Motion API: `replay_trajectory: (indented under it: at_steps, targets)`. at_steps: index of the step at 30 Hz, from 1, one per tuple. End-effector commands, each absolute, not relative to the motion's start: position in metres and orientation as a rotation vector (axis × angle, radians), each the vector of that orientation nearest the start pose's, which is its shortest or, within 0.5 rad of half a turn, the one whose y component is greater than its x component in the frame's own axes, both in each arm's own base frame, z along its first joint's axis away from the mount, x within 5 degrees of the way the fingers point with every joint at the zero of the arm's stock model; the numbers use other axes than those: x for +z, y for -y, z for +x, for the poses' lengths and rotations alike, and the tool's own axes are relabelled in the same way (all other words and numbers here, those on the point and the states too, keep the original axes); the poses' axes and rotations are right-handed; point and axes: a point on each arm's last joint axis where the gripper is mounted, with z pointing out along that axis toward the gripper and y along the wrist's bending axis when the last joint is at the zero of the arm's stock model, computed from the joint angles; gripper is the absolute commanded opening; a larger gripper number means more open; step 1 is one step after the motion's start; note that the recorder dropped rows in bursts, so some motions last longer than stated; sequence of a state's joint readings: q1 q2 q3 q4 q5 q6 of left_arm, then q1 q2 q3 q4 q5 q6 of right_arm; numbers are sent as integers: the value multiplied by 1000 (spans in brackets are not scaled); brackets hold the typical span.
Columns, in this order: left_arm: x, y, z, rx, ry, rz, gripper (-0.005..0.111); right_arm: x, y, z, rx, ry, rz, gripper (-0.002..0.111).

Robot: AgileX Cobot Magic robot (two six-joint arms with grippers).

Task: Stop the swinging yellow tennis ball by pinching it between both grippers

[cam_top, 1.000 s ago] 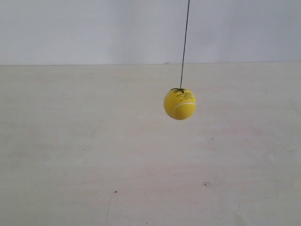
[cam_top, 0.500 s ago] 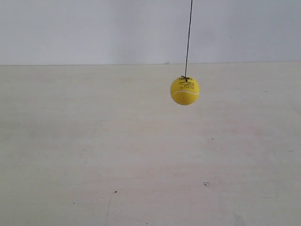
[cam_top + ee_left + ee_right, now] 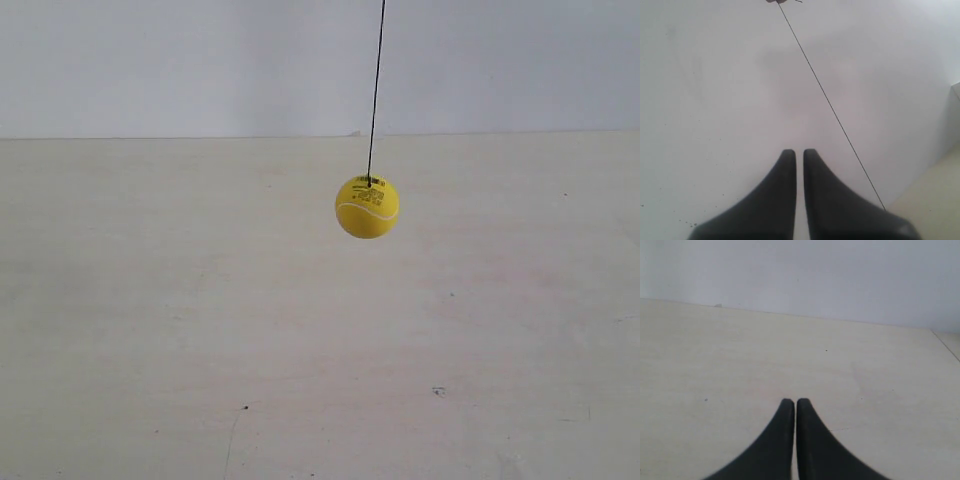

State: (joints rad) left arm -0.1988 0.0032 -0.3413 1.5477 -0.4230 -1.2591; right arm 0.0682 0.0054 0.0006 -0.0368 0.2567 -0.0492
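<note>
Exterior view: a small, fuzzy, bright yellow tennis ball (image 3: 367, 207) with a white curved seam and small dark print hangs free in the air on a thin black string (image 3: 376, 90). The string rises out of the view's top edge, leaning slightly toward the view's right as it climbs. The ball lies a little right of the view's centre, well above a pale beige wooden table (image 3: 200, 330). It is seen against the table, just below the line where the table meets a plain white wall (image 3: 150, 60). The string's knot sits at the ball's top, the print lies just beneath it, and the seam curves across the middle. A few small dark specks (image 3: 438, 391) mark the table.

Left wrist view: the 2 black, tapered left fingers (image 3: 790, 156) are set narrow, with a slim, even gap between the tips, and they grip nothing. They point toward the white wall (image 3: 715, 90). The string (image 3: 830, 105) crosses the view on a slant from a small dark fixing at 1 edge and runs close past 1 finger's flank. Whether it touches that finger cannot be told. A corner of the table (image 3: 935, 205) shows.

Right wrist view: the 2 black, tapered right fingers (image 3: 788, 405) are drawn almost together, with only a hairline gap, and they grip nothing. They lie over the table (image 3: 865, 370) and point toward the wall (image 3: 790, 270) behind it.
</note>
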Motion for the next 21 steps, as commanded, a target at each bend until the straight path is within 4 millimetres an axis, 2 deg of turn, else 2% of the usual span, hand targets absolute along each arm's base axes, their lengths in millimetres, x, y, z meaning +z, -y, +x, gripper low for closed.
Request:
replay_trajectory:
  at_steps: [1,4,9,13,17,19,21]
  targets:
    - [320,39,5,-174,-999,624,5,191,-3,55,-17,-1724,-124,0]
    - [320,39,5,-172,-997,625,5,191,-3,55,-17,-1724,-124,0]
    - [320,42,2,-271,-984,619,5,191,-3,55,-17,-1724,-124,0]
    - [319,35,8,-310,-929,462,5,191,-3,55,-17,-1724,-124,0]
    - [301,16,24,-304,-917,168,5,191,-3,55,-17,-1724,-124,0]
    - [286,12,33,-234,-998,126,5,191,-3,55,-17,-1724,-124,0]
    - [270,9,41,-150,-1150,125,5,191,-3,55,-17,-1724,-124,0]
